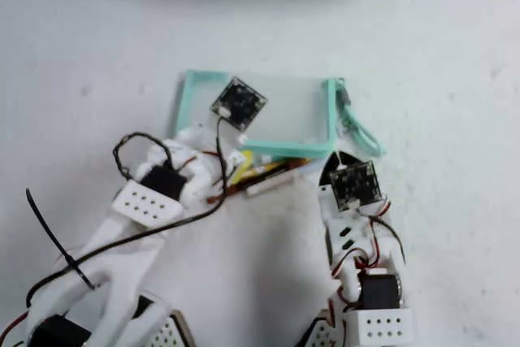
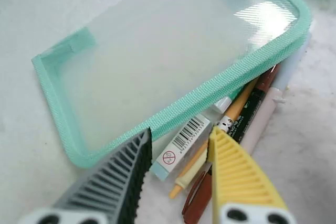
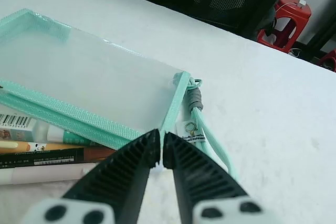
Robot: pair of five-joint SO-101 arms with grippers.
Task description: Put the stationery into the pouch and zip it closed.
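Left gripper: jaws wide apart, straddling eraser and pens beside pouch. Right gripper: jaws nearly together at the pouch corner. Right wrist view adds the strap.

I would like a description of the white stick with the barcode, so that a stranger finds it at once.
On the white table lies a clear pouch with mint-green edging, and a bundle of pens lies along one long edge. The stick is the piece closest to that edge, the only one with a black barcode and a pale blue end.
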